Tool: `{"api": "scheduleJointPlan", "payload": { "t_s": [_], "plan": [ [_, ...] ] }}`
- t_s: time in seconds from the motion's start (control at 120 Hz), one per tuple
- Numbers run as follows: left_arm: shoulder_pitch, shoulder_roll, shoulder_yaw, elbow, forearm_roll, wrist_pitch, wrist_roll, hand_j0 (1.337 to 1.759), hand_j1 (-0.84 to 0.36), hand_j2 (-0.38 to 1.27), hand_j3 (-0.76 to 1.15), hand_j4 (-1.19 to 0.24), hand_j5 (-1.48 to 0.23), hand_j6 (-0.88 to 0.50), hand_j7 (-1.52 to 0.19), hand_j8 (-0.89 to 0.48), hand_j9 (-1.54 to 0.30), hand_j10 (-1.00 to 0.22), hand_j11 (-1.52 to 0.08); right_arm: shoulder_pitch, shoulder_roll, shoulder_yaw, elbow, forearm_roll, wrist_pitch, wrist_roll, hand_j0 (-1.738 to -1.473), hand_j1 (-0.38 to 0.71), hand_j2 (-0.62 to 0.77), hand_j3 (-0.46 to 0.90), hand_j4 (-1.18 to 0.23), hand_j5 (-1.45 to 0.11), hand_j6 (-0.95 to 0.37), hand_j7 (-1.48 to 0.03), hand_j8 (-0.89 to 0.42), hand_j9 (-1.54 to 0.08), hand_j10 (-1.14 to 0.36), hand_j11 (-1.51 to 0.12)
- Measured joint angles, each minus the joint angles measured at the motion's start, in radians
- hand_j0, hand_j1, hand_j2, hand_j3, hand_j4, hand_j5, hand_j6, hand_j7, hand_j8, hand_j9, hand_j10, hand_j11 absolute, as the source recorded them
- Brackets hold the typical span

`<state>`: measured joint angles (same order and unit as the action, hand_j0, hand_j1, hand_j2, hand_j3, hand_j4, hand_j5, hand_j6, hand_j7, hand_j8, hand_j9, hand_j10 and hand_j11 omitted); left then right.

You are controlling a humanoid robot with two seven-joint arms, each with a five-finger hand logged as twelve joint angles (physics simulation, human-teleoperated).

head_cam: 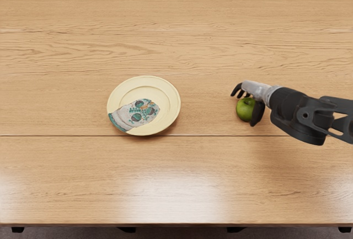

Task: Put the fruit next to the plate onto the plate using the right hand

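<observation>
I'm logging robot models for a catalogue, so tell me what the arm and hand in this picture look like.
Only the right arm shows: a bulky, rounded dark-grey forearm shell with angular black links behind it. A lighter silver-grey section leads into the right hand, whose slim fingers are black. No cables or markings are visible.

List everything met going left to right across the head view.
plate → green apple → right arm
</observation>
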<state>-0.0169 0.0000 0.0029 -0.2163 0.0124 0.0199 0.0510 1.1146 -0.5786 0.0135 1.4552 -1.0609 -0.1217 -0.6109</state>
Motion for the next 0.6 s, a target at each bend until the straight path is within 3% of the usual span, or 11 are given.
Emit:
{"api": "scheduleJointPlan", "payload": {
  "t_s": [0.342,0.6],
  "plan": [
    [0.000,0.000,0.000,0.000,0.000,0.000,0.000,1.658,0.35,0.00,0.00,0.00,0.00,0.00,0.00,0.00,0.00,0.00,0.00,-0.007,0.010,0.003,-0.019,0.002,0.001,0.000,-1.657,0.16,-0.08,0.00,-0.44,-0.57,-0.44,-0.57,-0.44,-0.57,-0.44,-0.57],
    [0.000,0.000,0.000,0.000,0.000,0.000,0.000,1.658,0.35,0.00,0.00,0.00,0.00,0.00,0.00,0.00,0.00,0.00,0.00,-0.009,0.016,0.010,-0.020,0.010,0.001,0.000,-1.655,0.21,-0.01,0.00,-0.54,-0.72,-0.36,-0.71,-0.44,-0.72,-0.54,-0.72]
  ]
}}
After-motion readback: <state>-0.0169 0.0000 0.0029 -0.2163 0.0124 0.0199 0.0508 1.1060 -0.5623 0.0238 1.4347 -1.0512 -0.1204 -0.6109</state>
